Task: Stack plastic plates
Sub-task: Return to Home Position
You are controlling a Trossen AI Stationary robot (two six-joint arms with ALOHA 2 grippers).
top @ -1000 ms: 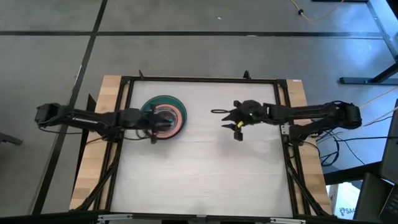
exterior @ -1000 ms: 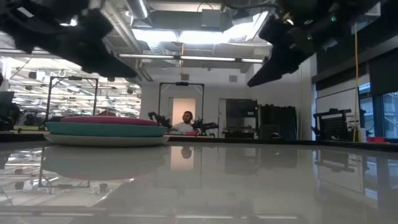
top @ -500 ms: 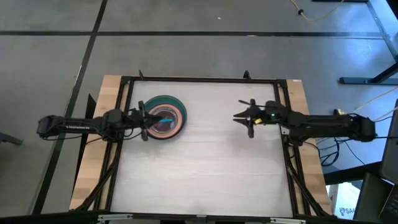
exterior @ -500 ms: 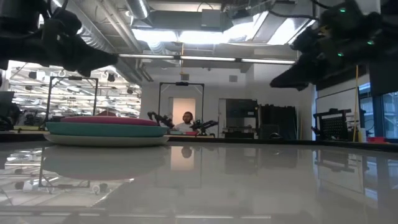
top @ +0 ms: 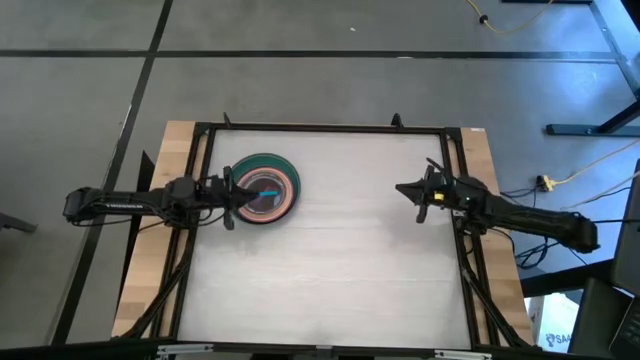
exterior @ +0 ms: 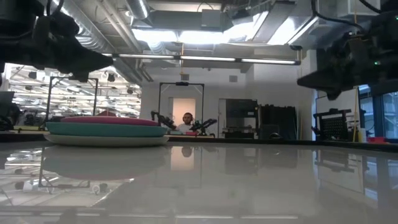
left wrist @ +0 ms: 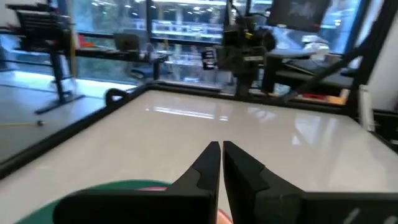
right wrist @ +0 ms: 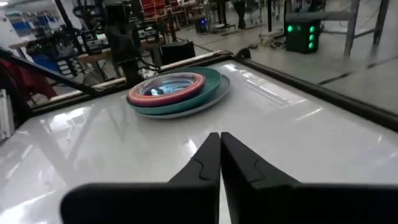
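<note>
The plastic plates (top: 264,189) stand in one stack on the table's far left part: a grey one at the bottom, then dark teal, pink and smaller bright ones nested on top, the stack (right wrist: 177,90) plain in the right wrist view and the stack (exterior: 106,130) in the low view. My left gripper (top: 231,190) hovers shut at the stack's left rim, above it, touching nothing; its fingertips (left wrist: 220,149) meet. My right gripper (top: 409,189) is shut and empty over the table's right part, fingertips (right wrist: 219,138) together, pointing toward the stack.
The white tabletop (top: 330,260) lies inside a black frame (top: 320,127) with wooden strips at both sides. Beyond the table the low view shows a room with another robot rig and a person (exterior: 187,122) seated far off.
My left gripper has drawn back toward the table's left edge, off the middle of the stack to its left rim, and shut. My right gripper has pulled back toward the table's right edge and shut. The stack has stayed where it was.
</note>
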